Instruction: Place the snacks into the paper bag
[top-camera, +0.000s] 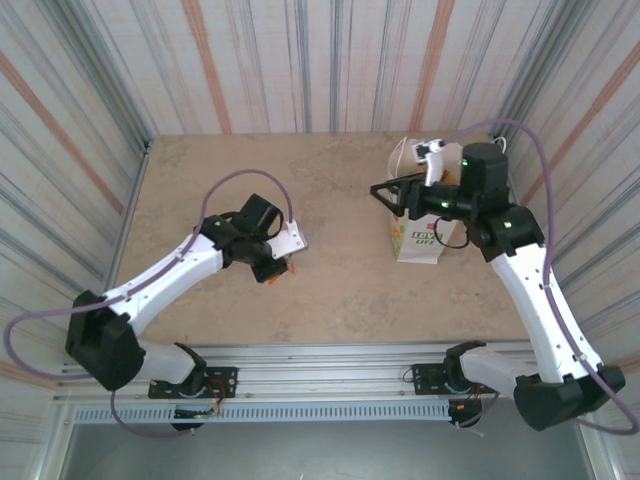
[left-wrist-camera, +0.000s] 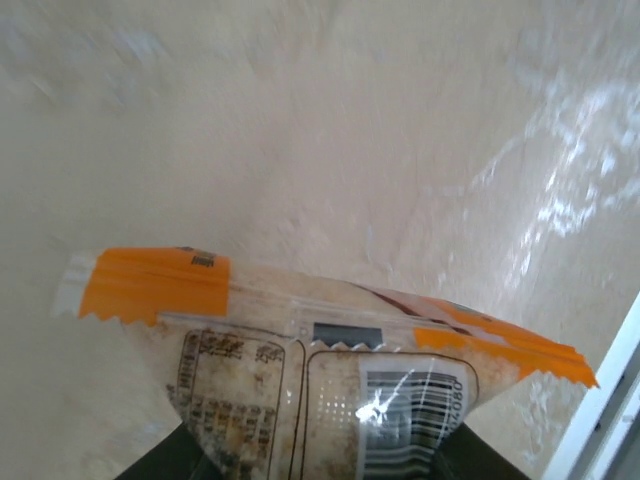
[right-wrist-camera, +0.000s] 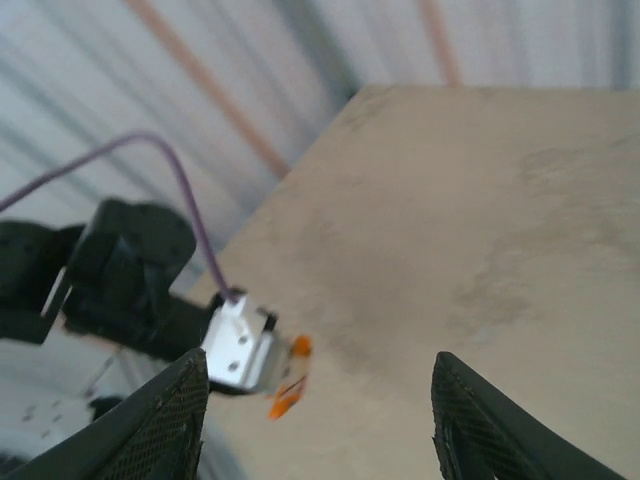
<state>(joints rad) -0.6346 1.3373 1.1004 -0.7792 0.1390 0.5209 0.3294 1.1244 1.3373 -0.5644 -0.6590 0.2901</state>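
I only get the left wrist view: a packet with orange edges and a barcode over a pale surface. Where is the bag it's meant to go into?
Observer: The white paper bag stands upright on the right side of the table, well apart from your snack packet.
Visitor: What is the other arm doing?
Observer: The right arm's fingers hang at the top of the bag, by its left edge in the top view.
Visitor: Are they holding a snack too?
Observer: No. In the right wrist view they stand wide apart with nothing between them.
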